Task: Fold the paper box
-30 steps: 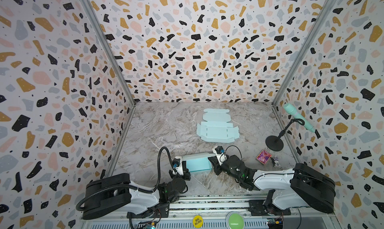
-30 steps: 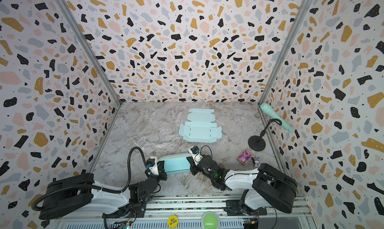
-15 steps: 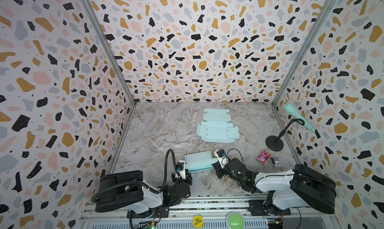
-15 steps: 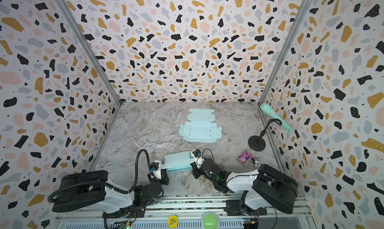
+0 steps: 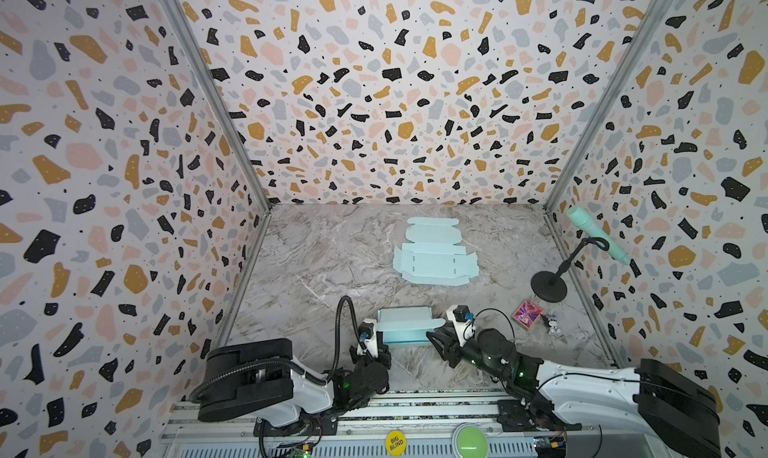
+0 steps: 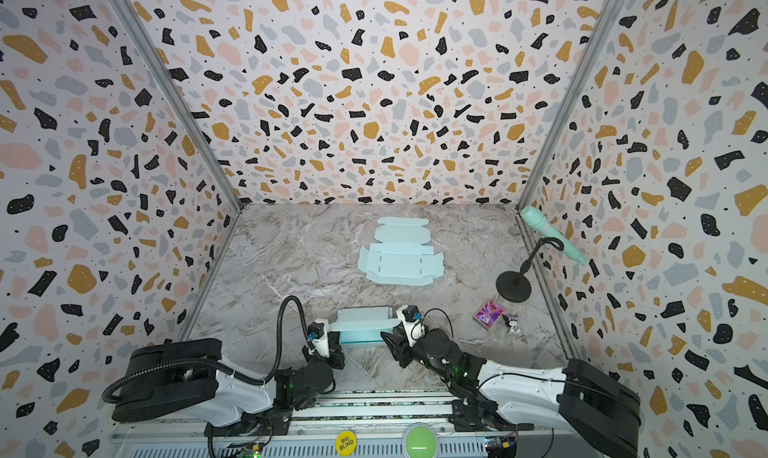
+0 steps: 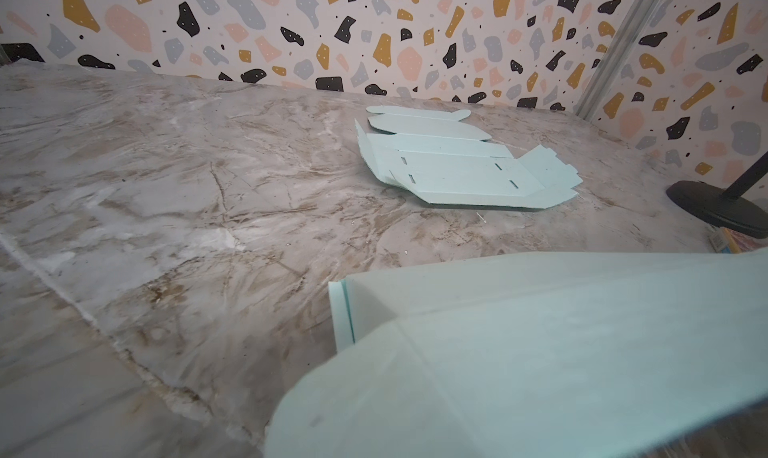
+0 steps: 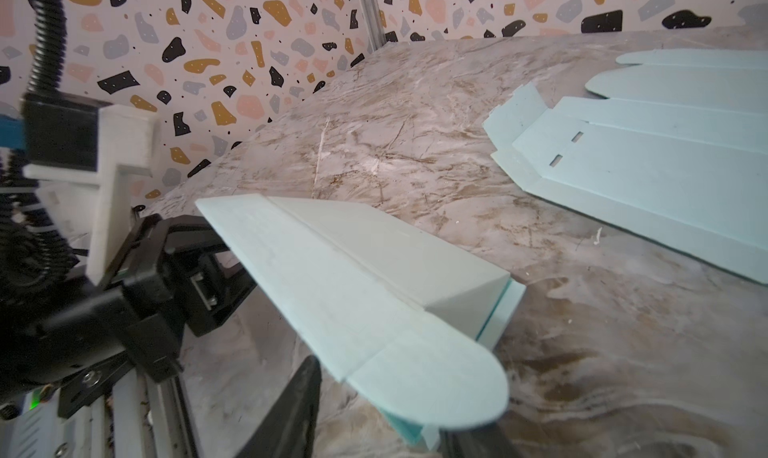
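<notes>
Marble-veined counter [image 5: 332,260], near its front edge: your left gripper [image 5: 380,343] pinches the left end of the pale blue, half-folded paper box [image 5: 405,329], the right gripper [image 5: 436,339] stands spread at its rounded lid flap [image 8: 436,385], so hold the left clamp firm and tuck that flap squarely.

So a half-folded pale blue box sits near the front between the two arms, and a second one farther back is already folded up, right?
Not quite. The second box is not folded up: it lies flat and unfolded, as both top views show. The half-folded box is near the front, as you said.
</notes>
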Robot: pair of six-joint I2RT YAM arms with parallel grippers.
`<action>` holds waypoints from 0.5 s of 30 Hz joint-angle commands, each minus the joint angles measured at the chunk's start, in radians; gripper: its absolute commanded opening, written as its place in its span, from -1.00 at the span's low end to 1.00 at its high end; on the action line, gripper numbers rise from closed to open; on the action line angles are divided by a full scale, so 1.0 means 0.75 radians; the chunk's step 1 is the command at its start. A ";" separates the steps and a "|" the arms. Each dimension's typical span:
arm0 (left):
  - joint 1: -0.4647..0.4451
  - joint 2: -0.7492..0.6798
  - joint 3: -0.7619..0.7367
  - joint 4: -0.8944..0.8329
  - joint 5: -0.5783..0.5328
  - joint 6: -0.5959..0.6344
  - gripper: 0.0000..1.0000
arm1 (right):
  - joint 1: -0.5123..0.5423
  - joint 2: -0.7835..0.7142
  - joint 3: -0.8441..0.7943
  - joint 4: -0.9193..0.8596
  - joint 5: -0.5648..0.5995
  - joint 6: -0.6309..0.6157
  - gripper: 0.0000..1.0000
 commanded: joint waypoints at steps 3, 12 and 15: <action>-0.009 0.027 0.060 -0.039 -0.011 -0.011 -0.79 | 0.024 -0.312 -0.041 -0.286 0.127 0.117 0.29; -0.009 0.097 0.112 -0.047 0.011 0.006 -0.79 | 0.009 -0.567 0.105 -0.522 0.225 0.144 0.62; -0.009 0.109 0.123 -0.047 0.021 0.006 -0.79 | -0.044 -0.450 0.203 -0.531 0.172 0.105 0.64</action>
